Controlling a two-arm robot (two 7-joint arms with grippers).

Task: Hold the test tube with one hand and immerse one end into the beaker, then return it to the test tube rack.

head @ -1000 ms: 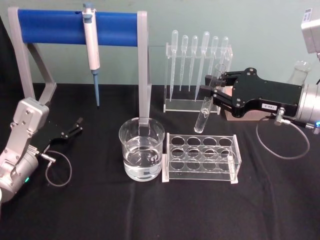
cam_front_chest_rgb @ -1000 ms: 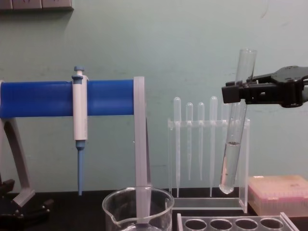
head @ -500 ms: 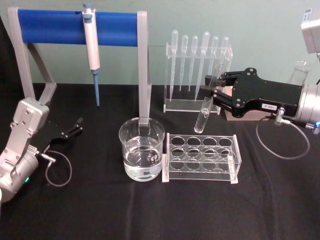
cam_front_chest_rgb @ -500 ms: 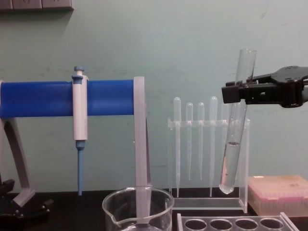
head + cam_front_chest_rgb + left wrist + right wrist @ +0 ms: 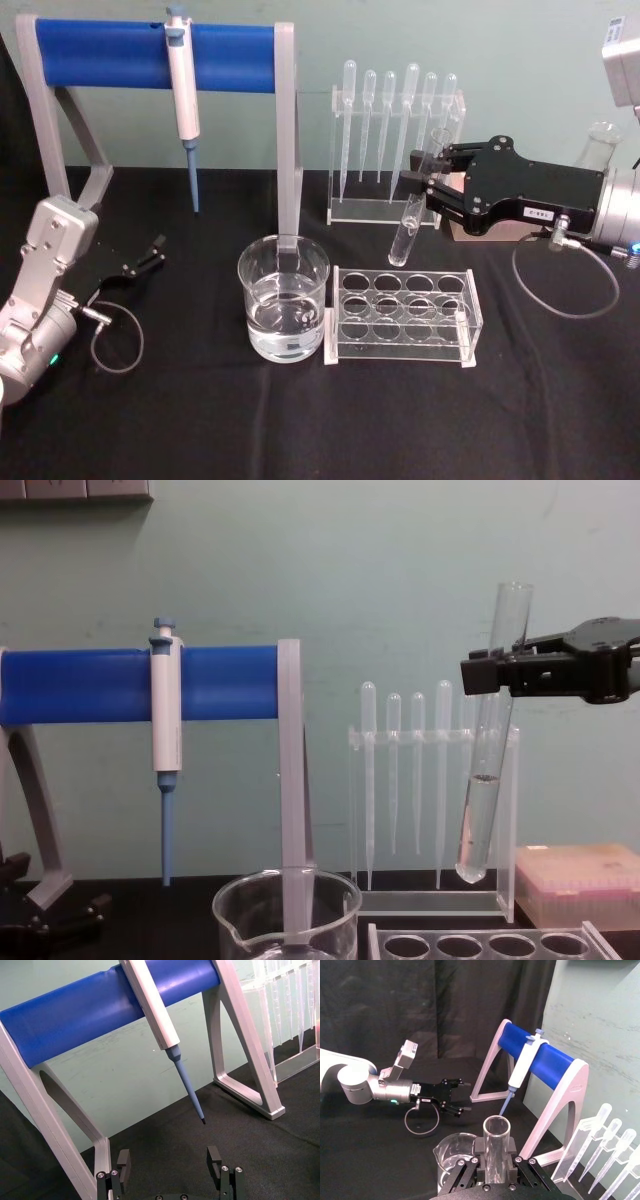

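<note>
My right gripper is shut on the test tube, a long clear glass tube held nearly upright in the air above the back row of the white rack. In the chest view the test tube hangs from the gripper with some liquid in its lower part. The open rim of the test tube stands between the fingers in the right wrist view. The beaker, holding clear liquid, stands on the black table left of the rack. My left gripper rests open at the far left, low over the table.
A blue-barred stand with a white-and-blue pipettor hanging on it stands behind the beaker. A clear holder of plastic pipettes is behind the test tube. A pink box sits at the right.
</note>
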